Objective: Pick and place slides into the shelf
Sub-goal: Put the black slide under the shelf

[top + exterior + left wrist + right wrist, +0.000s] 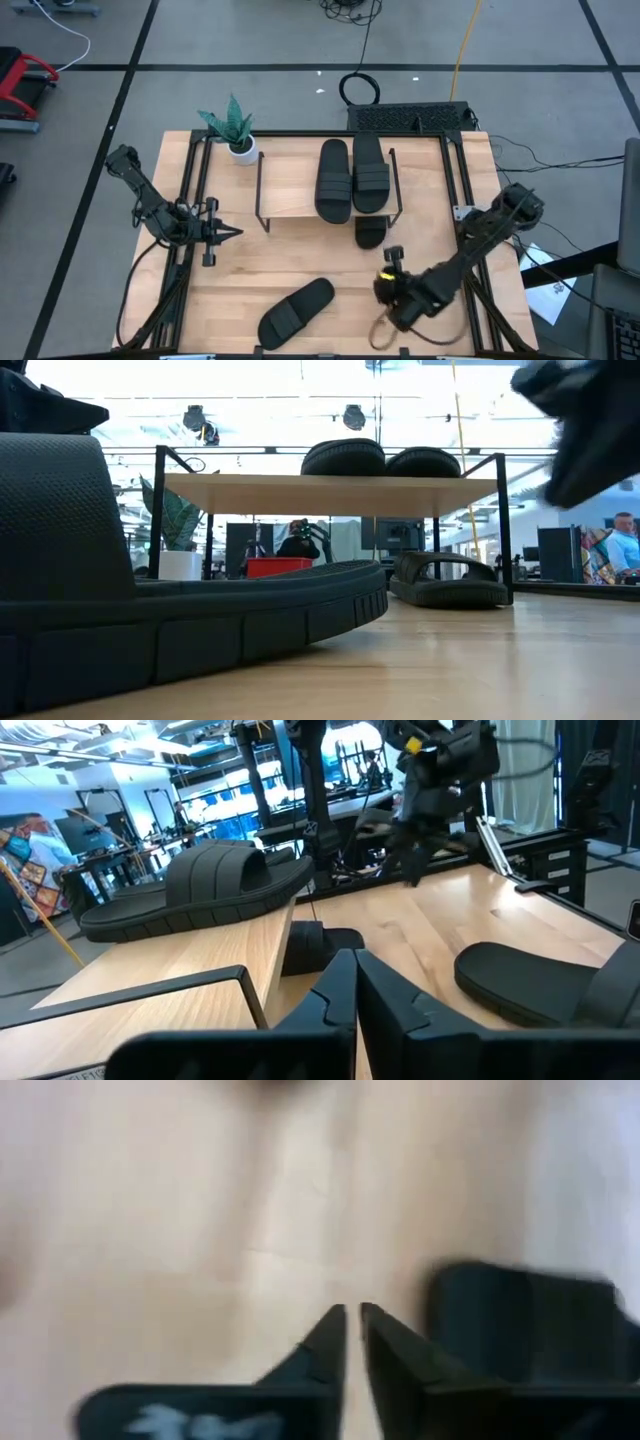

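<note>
Two black slides [334, 180] [370, 172] lie side by side, soles down, on the shelf's wooden top board [290, 185]. A third slide [371, 232] rests on the table under the shelf, its end sticking out at the near side. The fourth slide [296, 312] lies sole down on the table near the near edge and fills the low view's left [180, 610]. My left gripper [235, 233] [355, 975] hovers shut, left of the shelf. My right gripper [392, 258] [352, 1325] is shut above bare table, right of the fourth slide.
A small potted plant [238, 135] stands at the shelf's far left corner. Black frame rails [190, 200] [462, 190] run along the table's left and right sides. Bare wood [300, 255] lies between the shelf and the fourth slide. A cable loop [385, 332] hangs by the right arm.
</note>
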Controlling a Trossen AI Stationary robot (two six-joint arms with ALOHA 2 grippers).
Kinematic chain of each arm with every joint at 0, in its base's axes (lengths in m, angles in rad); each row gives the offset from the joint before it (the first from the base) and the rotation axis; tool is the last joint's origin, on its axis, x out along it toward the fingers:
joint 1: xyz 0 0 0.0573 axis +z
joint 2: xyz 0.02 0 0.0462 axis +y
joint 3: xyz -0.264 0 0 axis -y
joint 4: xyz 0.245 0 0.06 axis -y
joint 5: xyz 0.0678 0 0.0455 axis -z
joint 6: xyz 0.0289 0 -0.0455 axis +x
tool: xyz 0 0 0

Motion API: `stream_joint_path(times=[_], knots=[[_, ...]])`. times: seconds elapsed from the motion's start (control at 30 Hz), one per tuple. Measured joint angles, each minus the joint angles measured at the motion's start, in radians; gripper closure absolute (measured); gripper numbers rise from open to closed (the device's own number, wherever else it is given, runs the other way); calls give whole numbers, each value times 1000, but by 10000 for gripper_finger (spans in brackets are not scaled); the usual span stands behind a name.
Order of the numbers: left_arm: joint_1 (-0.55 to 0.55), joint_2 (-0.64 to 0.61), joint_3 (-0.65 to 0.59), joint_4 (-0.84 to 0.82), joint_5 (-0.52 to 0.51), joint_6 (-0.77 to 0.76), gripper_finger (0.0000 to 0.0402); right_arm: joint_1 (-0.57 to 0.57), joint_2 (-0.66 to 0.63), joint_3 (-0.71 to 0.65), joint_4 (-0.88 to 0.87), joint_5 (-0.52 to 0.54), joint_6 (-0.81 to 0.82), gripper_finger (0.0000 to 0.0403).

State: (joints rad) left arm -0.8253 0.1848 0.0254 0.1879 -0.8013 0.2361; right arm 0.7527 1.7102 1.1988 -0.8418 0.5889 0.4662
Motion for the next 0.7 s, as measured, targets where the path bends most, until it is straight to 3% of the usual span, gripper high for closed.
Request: stream_joint_path(times=[0.13,0.3,0.4,0.5,0.7], knots=[[0,0,0,0,0,1,391,68,-60,-86,227,-163,-91,394],[0,0,0,0,0,1,400,95,-122,-269,711,-397,-274,401],[0,0,0,0,0,-2,394,73,-175,-394,1032,-438,-432,402],[0,0,0,-4,0,-3,390,20,-284,-508,1241,-434,-578,402],[0,0,0,-15,30,-2,400,-92,-674,-704,1381,-513,-710,402]])
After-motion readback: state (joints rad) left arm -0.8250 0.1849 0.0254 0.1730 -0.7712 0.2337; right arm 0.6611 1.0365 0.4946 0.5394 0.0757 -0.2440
